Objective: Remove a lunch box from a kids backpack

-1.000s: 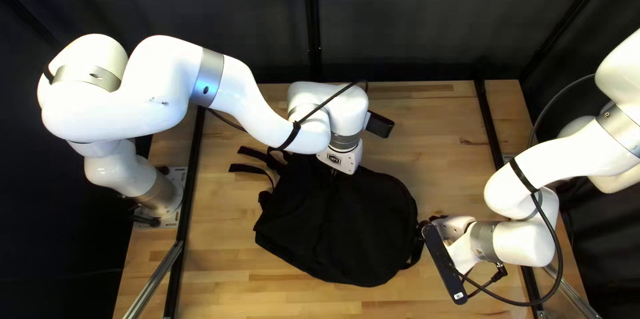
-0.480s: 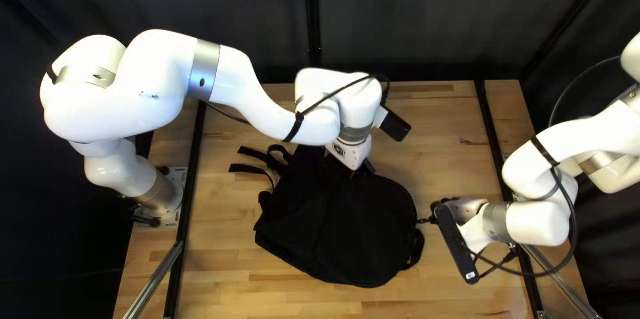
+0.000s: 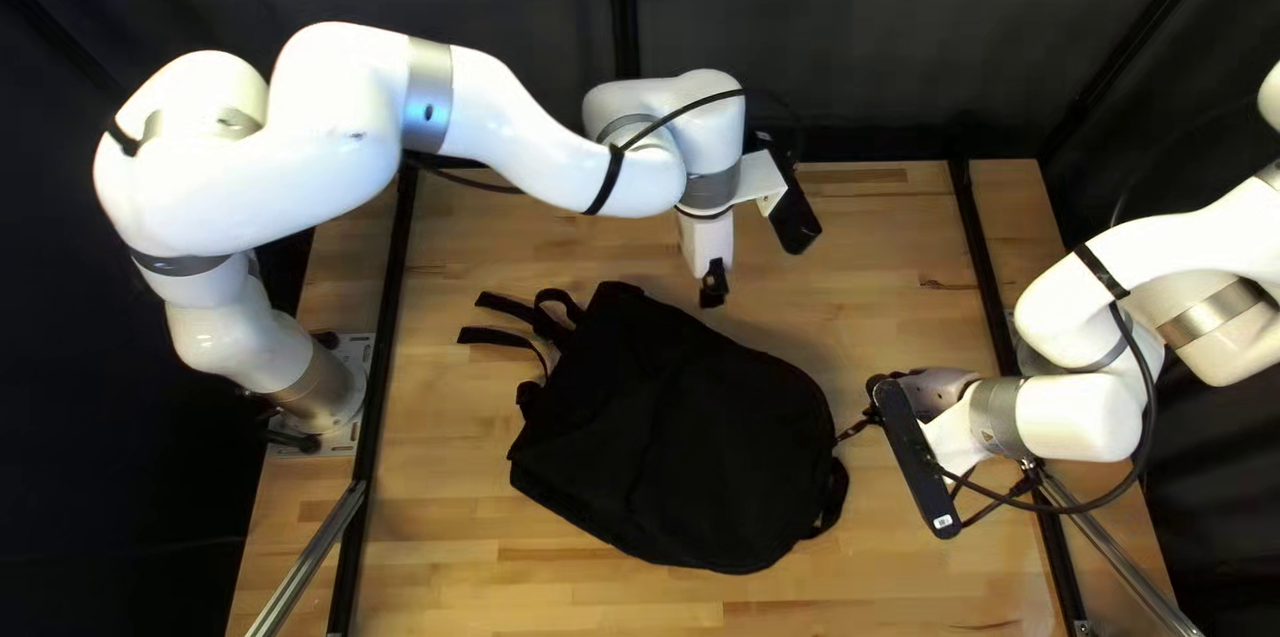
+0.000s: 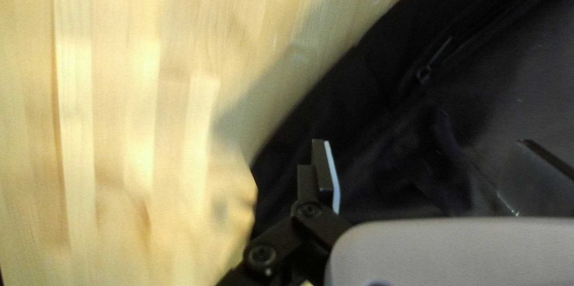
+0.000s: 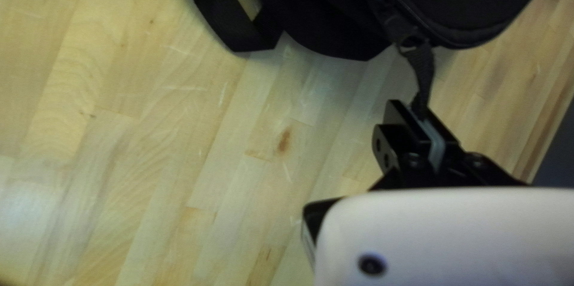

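Left jaws lift away from the bag (image 3: 680, 437), wide apart. Right jaws pinch the zip strap (image 5: 424, 73), probably to open it.

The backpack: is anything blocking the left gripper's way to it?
Nothing visible stands between the left gripper and the black backpack; the gripper's jaws stand open. The lunch box itself is not in sight.

Backpack (image 3: 694, 437): matt cloth, creased. Zip pull (image 5: 424, 73): woven webbing, rough. Strap (image 5: 224, 14): flat webbing, matt. Table (image 3: 440, 584): wood, smooth, faint sheen, fine scratches. Left arm (image 3: 334, 91), right arm (image 3: 1080, 417): glossy, smooth, with bands (image 3: 428, 95) of dull metal. Rail (image 3: 310, 560): bare metal. Curtain (image 3: 800, 24): matt cloth.
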`<action>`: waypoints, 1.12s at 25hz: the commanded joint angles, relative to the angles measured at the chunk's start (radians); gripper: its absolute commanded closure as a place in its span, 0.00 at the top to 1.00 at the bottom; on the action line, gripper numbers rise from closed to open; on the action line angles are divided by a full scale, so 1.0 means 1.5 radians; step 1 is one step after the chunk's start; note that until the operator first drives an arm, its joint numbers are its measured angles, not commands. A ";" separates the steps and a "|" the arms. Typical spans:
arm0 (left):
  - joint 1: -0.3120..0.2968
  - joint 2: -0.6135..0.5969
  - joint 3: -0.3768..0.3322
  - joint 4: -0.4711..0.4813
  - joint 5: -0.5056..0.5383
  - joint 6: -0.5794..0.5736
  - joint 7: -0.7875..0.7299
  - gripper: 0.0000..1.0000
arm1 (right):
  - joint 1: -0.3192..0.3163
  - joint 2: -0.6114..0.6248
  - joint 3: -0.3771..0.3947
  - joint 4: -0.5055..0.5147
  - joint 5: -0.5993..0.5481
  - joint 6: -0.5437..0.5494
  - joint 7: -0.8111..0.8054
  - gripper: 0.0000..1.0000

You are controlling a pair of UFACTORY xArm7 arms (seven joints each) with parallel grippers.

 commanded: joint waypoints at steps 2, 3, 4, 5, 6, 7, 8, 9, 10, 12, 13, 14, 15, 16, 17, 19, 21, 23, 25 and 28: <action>-0.017 0.014 -0.026 0.007 -0.020 -0.021 0.015 1.00 | 0.000 0.002 0.005 0.003 -0.001 0.004 0.006 0.00; -0.020 0.020 -0.029 0.008 -0.022 -0.028 0.015 1.00 | -0.001 0.002 0.006 0.003 -0.002 0.004 0.009 0.00; -0.024 0.034 -0.032 0.012 -0.025 -0.039 0.017 1.00 | -0.001 0.003 0.007 0.004 -0.003 0.004 0.010 0.00; -0.026 0.046 -0.034 0.016 -0.026 -0.047 0.019 1.00 | -0.002 0.006 0.008 0.006 -0.004 0.004 0.013 0.00; -0.027 0.056 -0.035 0.019 -0.028 -0.052 0.021 1.00 | -0.003 0.008 0.008 0.008 -0.005 0.004 0.014 0.00; -0.028 0.072 -0.035 0.026 -0.030 -0.060 0.025 1.00 | -0.003 0.010 0.010 0.010 -0.006 0.004 0.018 0.00; -0.027 0.079 -0.036 0.029 -0.032 -0.064 0.027 1.00 | -0.004 0.012 0.011 0.010 -0.006 0.004 0.019 0.00; -0.025 0.089 -0.037 0.032 -0.035 -0.070 0.031 1.00 | -0.004 0.012 0.011 0.011 -0.006 0.004 0.020 0.00; -0.025 0.096 -0.037 0.035 -0.037 -0.074 0.033 1.00 | -0.003 0.011 0.011 0.011 -0.005 0.005 0.020 0.00; -0.022 0.102 -0.038 0.033 -0.042 -0.083 0.036 1.00 | -0.002 0.009 0.011 0.010 -0.004 0.007 0.020 0.00; -0.022 0.103 -0.039 0.031 -0.044 -0.086 0.037 1.00 | -0.002 0.007 0.012 0.010 -0.003 0.008 0.020 0.00; -0.019 0.103 -0.040 0.025 -0.049 -0.093 0.039 1.00 | -0.002 0.006 0.012 0.009 -0.003 0.009 0.021 0.00; -0.018 0.102 -0.041 0.020 -0.052 -0.099 0.040 1.00 | -0.002 0.006 0.012 0.009 -0.003 0.009 0.021 0.00; -0.017 0.101 -0.042 0.017 -0.055 -0.101 0.041 1.00 | -0.002 0.006 0.012 0.009 -0.003 0.008 0.021 0.00; -0.016 0.098 -0.044 0.010 -0.060 -0.107 0.042 1.00 | -0.004 0.009 0.012 0.010 -0.005 0.006 0.023 0.00; -0.016 0.098 -0.047 0.004 -0.065 -0.114 0.042 1.00 | -0.006 0.013 0.012 0.010 -0.008 0.003 0.026 0.00; -0.017 0.102 -0.048 0.004 -0.066 -0.115 0.042 1.00 | -0.006 0.014 0.011 0.010 -0.009 0.001 0.027 0.00; -0.018 0.107 -0.050 0.005 -0.068 -0.117 0.041 1.00 | -0.007 0.015 0.011 0.009 -0.009 0.000 0.028 0.00; -0.019 0.115 -0.051 0.011 -0.071 -0.117 0.042 0.97 | -0.006 0.014 0.011 0.009 -0.009 0.000 0.028 0.00; -0.022 0.134 -0.050 0.033 -0.071 -0.106 0.036 0.00 | -0.006 0.013 0.011 0.008 -0.008 0.001 0.028 0.00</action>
